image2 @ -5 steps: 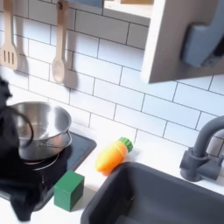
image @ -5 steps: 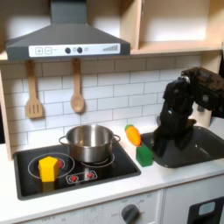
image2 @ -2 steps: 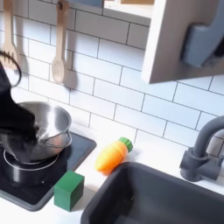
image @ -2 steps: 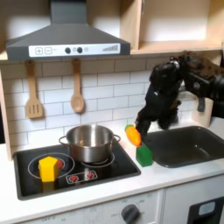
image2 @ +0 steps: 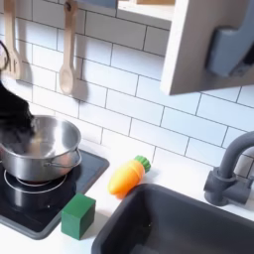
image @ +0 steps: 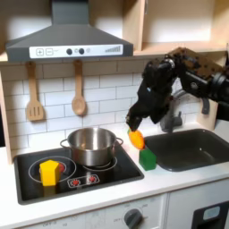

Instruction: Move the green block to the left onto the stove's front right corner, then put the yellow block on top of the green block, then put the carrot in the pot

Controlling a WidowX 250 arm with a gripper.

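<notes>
Moved toward the first exterior view's left since a second ago: black robot hand, now hanging above the small orange toy carrot; it is wide open. Small bright green block is sitting on the white bench between black stove and sink. Small yellow block is resting on the stove; shiny steel pot is standing behind it.

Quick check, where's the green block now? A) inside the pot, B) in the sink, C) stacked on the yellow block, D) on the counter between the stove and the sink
D: the green block sits on the white counter, between the stove and the sink.
</notes>
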